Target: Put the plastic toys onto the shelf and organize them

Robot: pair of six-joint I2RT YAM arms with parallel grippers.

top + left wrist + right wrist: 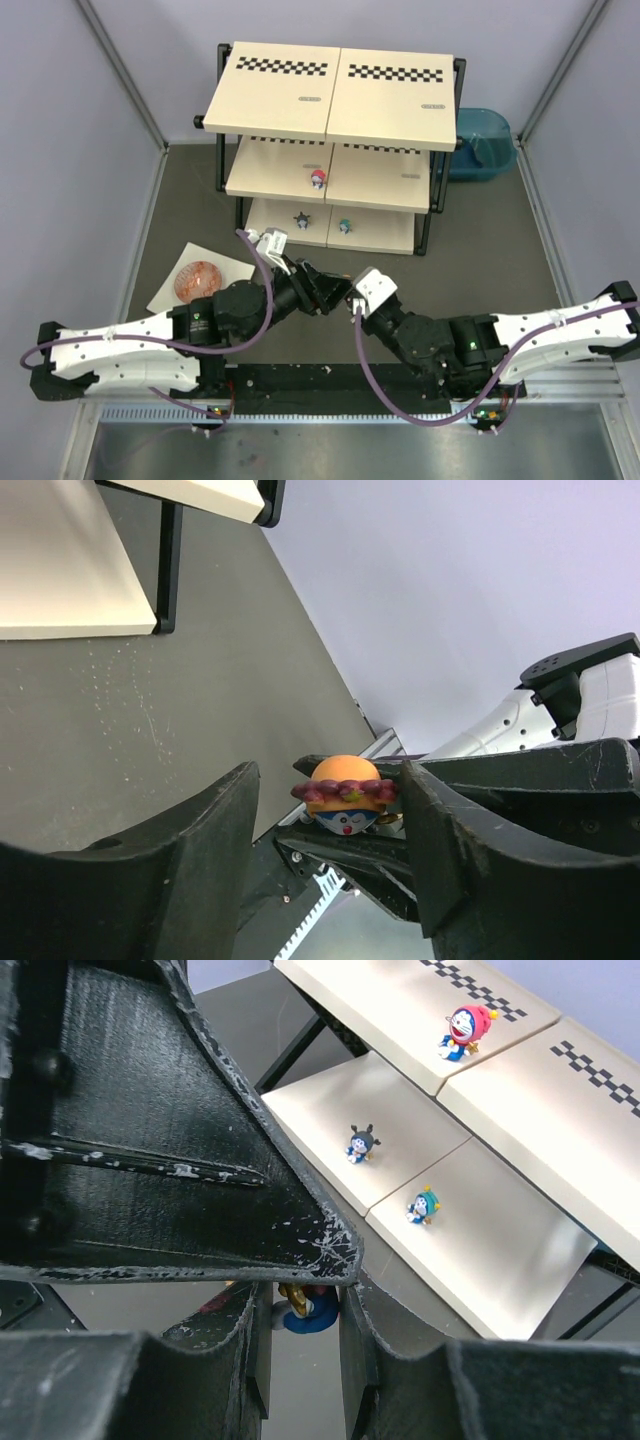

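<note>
Three plastic toys (pixel 318 179) stand on the lower boards of the shelf (pixel 285 110). A fourth, the orange-headed figurine (pixel 345 798), is pinched in the right tool (pixel 305 1332) above the desk (pixel 480 240). Your left tool (pixel 328 785) straddles it part-open, with one hard black finger on each side, neither touching. The figurine sits head-up between them. Its glossy, rounded plastic may slip.

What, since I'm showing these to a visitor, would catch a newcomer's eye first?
The two grippers tip to tip mid-table: the right gripper pinches an orange-headed toy inside the open left gripper. Behind them stands the three-tier shelf, a red-headed toy on its middle board and two small toys on the bottom.
</note>
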